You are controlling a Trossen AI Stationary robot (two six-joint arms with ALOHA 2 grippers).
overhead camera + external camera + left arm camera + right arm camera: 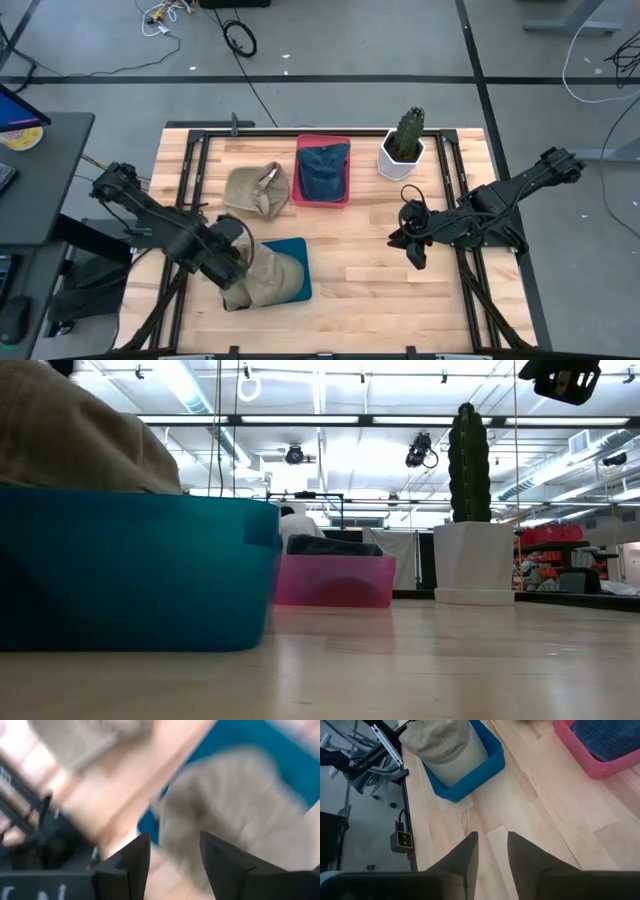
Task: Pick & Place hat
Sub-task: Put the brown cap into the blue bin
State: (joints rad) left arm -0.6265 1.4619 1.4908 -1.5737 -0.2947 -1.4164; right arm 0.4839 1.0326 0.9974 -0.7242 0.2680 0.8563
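Observation:
A tan hat [265, 275] lies in the blue bin [302, 272] at the near left and spills over the bin's left rim. My left gripper [238, 262] hovers open just above the hat's left part; in its wrist view the hat [235, 805] shows below the open fingers [172, 857] with nothing between them. A second tan hat [258, 188] lies on the table farther back. A dark blue hat [324, 168] sits in the red bin [322, 200]. My right gripper [414, 250] hangs over the table's right part, open a little and empty [492, 852].
A cactus in a white pot [403, 150] stands at the far right, beside the red bin. Black frame rails [190, 180] run along the table's left and right sides. Bare wood [360, 270] lies between the blue bin and my right gripper.

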